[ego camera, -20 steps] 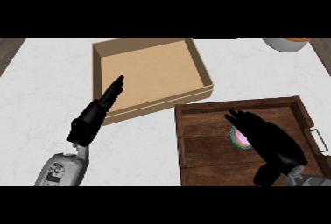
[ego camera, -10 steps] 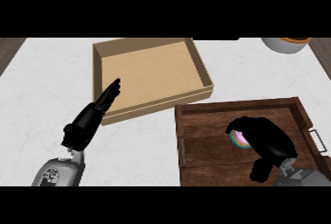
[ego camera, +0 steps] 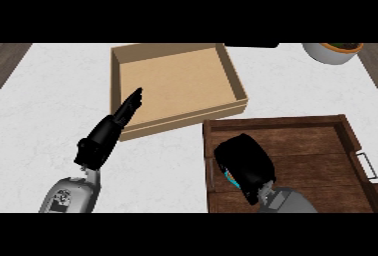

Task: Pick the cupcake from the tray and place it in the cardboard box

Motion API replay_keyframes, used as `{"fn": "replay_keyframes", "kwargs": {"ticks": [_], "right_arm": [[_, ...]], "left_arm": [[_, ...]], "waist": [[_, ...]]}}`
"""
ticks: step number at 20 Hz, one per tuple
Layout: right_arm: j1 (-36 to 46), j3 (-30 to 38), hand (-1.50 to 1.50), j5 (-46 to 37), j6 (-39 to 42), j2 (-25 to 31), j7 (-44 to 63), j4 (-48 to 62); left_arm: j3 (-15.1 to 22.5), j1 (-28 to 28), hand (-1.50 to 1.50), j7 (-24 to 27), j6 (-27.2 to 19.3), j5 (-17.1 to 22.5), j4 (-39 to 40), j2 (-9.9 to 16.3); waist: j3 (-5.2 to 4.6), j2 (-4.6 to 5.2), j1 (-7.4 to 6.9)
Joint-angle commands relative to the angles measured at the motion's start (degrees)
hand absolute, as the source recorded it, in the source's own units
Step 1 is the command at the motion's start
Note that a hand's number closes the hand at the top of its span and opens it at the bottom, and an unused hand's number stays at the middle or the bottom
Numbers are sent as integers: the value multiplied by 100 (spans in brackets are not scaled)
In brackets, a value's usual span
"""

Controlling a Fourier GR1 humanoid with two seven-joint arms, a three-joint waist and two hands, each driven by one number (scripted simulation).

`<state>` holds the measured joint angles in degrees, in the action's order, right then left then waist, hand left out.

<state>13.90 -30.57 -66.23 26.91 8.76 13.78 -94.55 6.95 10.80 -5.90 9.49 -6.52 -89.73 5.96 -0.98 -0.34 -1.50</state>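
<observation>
Cupcake sits at the tray's left edge, mostly hidden under the right hand, whose fingers curl round it. Lifted low, it could snag the tray wall or the cardboard box rim. Left hand rests straight-fingered over the box's near-left corner.

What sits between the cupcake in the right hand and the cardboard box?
Nothing visible on the counter. The right hand, curled round the partly hidden cupcake, sits over the dark wooden tray; its left or far rim and the tan cardboard box wall must be cleared.
</observation>
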Motion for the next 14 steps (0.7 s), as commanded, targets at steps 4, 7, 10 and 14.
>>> {"fn": "replay_keyframes", "kwargs": {"ticks": [4,7,10,14], "right_arm": [[1087,-1289,150,249,-1256,-845,1298,962],[1406,-1589,150,188,-1802,-854,1850,895],[1775,-1852,150,283,-2099,-861,2243,947],[2220,-2267,150,780,-1814,-868,3014,-23]], "left_arm": [[77,214,0,-112,-2,-23,67,-125],[38,-25,0,175,53,-45,135,-19],[-103,17,0,7,51,0,-4,51],[-181,-6,0,161,154,72,137,101]], "waist": [[102,76,-147],[98,52,-84],[98,42,-13],[94,22,6]]}}
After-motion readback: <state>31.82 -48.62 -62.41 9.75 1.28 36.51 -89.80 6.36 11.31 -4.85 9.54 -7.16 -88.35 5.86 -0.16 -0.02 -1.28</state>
